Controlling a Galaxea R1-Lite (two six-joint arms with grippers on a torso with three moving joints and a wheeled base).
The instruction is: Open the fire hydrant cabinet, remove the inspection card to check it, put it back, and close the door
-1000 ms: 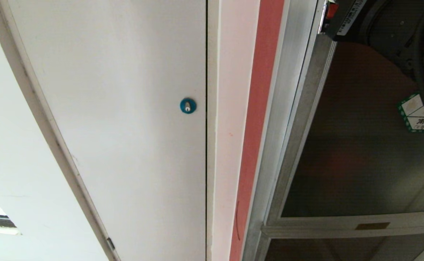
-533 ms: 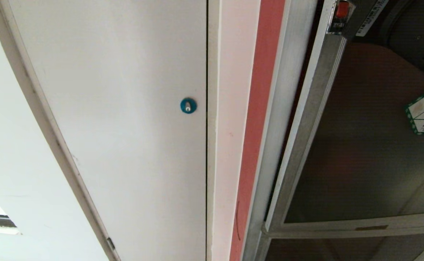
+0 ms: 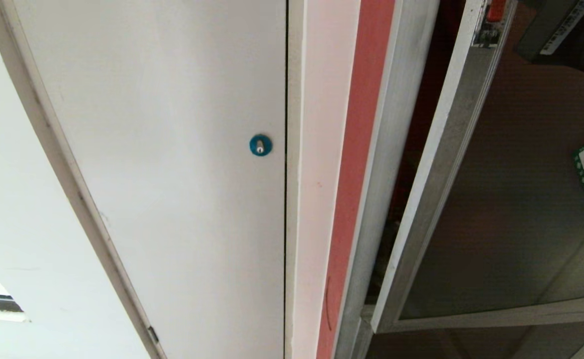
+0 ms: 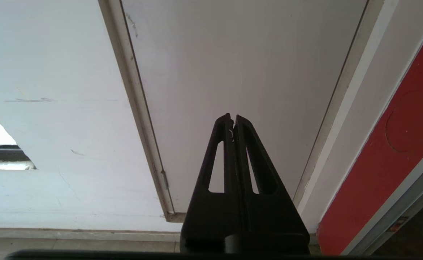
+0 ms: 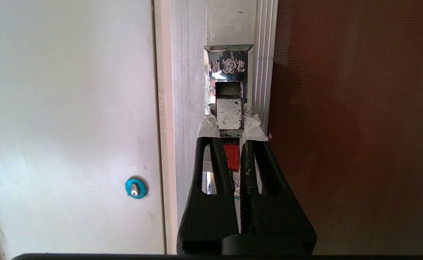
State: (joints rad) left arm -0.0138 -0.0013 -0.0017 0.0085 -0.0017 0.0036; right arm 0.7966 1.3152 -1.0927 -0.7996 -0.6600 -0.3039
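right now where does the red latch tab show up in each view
Head view: red latch tab at the top edge, right of centre, on the door frame.
Left wrist view: not in it.
Right wrist view: centre, between the right gripper fingers.
Shared landmark: blue round lock.

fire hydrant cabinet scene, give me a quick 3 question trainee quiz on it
1. True or false: the door stands ajar from the fire hydrant cabinet.
2. What does the right gripper clamp? A) red latch tab B) blue round lock C) hexagonal sticker
3. Fill in: the left gripper is ____, holding nothing.

Key: 1 true; 2 A, the red latch tab; 3 shut.
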